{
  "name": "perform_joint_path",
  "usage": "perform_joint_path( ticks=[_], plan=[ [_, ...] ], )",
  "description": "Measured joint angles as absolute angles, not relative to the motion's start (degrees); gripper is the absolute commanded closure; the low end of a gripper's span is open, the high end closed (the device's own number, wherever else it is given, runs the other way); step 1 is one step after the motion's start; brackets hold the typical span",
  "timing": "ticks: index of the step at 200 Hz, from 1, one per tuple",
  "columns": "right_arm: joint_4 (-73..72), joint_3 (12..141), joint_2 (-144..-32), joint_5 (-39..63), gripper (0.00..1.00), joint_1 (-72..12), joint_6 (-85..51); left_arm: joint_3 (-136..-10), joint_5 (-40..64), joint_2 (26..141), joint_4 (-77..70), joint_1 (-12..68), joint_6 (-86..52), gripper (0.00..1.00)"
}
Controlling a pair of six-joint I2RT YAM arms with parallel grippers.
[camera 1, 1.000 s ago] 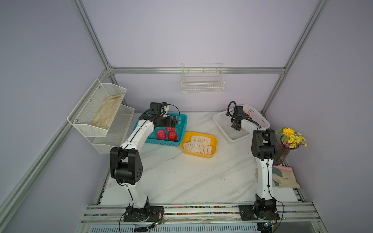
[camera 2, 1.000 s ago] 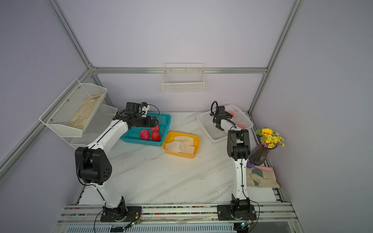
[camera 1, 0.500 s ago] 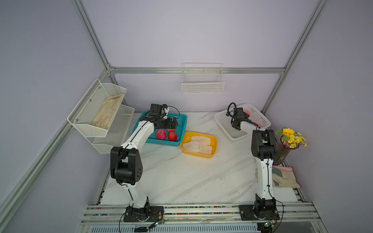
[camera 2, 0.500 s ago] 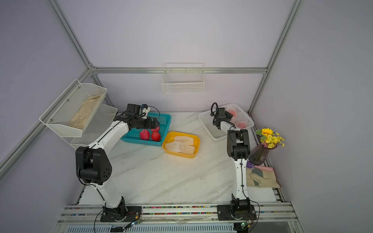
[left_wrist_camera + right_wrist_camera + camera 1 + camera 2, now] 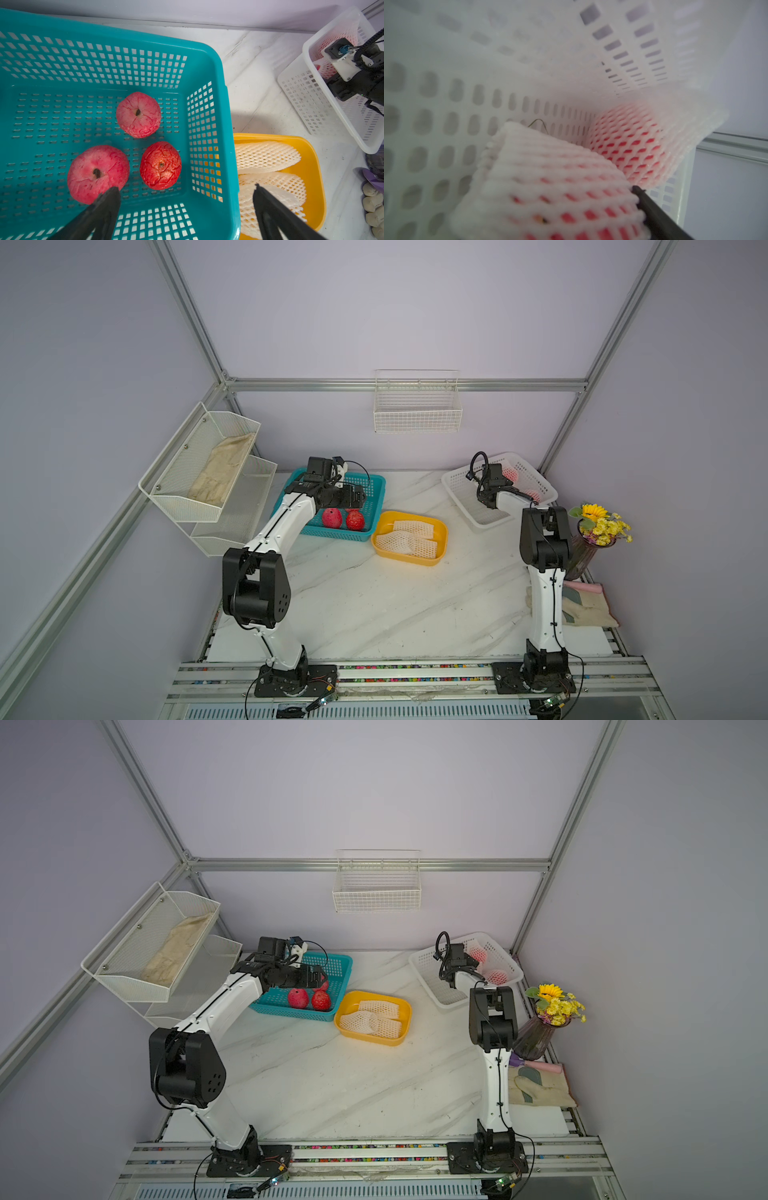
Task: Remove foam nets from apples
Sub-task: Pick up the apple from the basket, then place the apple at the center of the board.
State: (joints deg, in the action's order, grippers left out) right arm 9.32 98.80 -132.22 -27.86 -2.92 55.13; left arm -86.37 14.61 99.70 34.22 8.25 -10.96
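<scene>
Left gripper (image 5: 185, 187), jaws wide, hung over three bare apples (image 5: 138, 114). Right gripper (image 5: 473, 970) touched a netted apple (image 5: 560, 187); its grip was unclear.

Left basket (image 5: 203, 58) teal, slotted; apples (image 5: 160, 165) red, pale-streaked; tray (image 5: 311, 162) yellow; foam nets (image 5: 266, 155) white diamond mesh; right basket (image 5: 311, 104) white lattice; table (image 5: 374, 605) white marble, grey-veined.

Pale lilac walls (image 5: 415, 302) close the space on three sides, edged by aluminium rails (image 5: 407, 384). In both top views a white wire basket (image 5: 417, 410) hangs at the centre of the back wall. At the left of the frame a two-tier mesh shelf (image 5: 199, 472) is fixed to the side wall, with a beige cloth (image 5: 222, 470) in its upper tier. The white marble desk (image 5: 395, 605) fills the lower centre. At its right edge are a vase of yellow flowers (image 5: 600, 526) and a folded cloth (image 5: 586, 608). The light is soft and even.
</scene>
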Motion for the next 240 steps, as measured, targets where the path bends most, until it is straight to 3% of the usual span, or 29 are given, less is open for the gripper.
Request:
perform_joint_path(
  ticks=[127, 240],
  plan=[
    [5.06, 79.53, -107.42, -10.26, 0.29, -6.17, 30.92, -79.57, 16.01, 90.85, 32.49, 8.25, -11.40, 0.00],
    [1.48, 51.57, -72.36, 20.80, 0.31, -18.55, 9.54, -67.79, 16.05, 76.71, 33.52, 8.43, -11.40, 0.00]
  ],
)
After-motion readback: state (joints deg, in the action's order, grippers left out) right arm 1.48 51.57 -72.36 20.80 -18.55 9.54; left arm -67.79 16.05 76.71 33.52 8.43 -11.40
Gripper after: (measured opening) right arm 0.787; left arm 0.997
